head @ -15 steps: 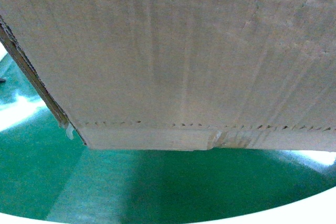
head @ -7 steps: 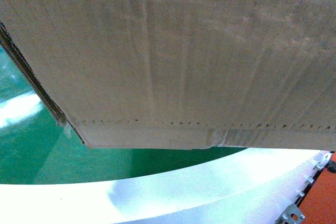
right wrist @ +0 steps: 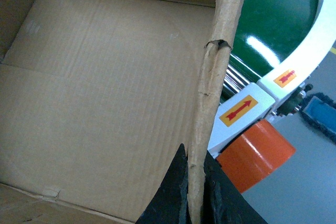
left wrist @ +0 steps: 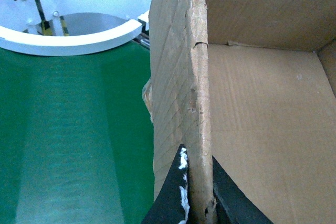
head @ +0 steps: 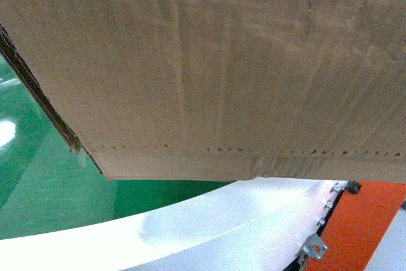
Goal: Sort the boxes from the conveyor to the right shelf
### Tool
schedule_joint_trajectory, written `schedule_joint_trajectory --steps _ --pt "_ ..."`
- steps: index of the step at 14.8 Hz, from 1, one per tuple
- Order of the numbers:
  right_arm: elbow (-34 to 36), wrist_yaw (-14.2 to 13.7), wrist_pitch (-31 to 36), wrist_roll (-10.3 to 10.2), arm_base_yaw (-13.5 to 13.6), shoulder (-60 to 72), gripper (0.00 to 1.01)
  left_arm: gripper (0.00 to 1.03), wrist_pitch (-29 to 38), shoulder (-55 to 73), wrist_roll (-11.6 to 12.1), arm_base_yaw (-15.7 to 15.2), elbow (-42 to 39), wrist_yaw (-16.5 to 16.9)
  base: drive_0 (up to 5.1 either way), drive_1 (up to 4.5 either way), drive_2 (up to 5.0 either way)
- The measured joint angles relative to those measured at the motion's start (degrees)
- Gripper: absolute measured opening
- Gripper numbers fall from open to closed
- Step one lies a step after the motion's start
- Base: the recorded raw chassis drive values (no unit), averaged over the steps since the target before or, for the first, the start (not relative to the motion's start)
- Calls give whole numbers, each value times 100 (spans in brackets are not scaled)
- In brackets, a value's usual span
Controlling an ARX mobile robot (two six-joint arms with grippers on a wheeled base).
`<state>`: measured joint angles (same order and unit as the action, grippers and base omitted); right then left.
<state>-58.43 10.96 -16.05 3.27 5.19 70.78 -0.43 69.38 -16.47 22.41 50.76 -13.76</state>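
Observation:
A large brown cardboard box (head: 216, 61) fills most of the head view, held above the dark-green conveyor (head: 44, 182); a perforated line runs near its base. My left gripper (left wrist: 198, 192) is shut on the box's left wall (left wrist: 178, 77), one black finger on each side. On the other side, my right gripper (right wrist: 195, 192) is shut on the right wall (right wrist: 215, 87). The box's inside (right wrist: 105, 93) is bare. The right shelf is out of view.
The conveyor's curved white rim (head: 209, 226) crosses the bottom of the head view, with an orange part (head: 368, 220) at the lower right. An orange cylinder (right wrist: 254, 158) and arrow stickers (right wrist: 239, 109) show beside the belt. Grey floor (right wrist: 299, 192) lies beyond.
The box stays gripped at both walls while the view shifts: the green belt has slid left and back, and the white rim and orange part have come into view below the box.

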Motion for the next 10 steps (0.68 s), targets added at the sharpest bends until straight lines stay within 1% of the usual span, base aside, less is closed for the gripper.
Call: schedule_joint_trajectory --steps 10 --pt "0 0 0 0 0 0 2 2 2 0 0 0 0 0 -145 -145 -145"
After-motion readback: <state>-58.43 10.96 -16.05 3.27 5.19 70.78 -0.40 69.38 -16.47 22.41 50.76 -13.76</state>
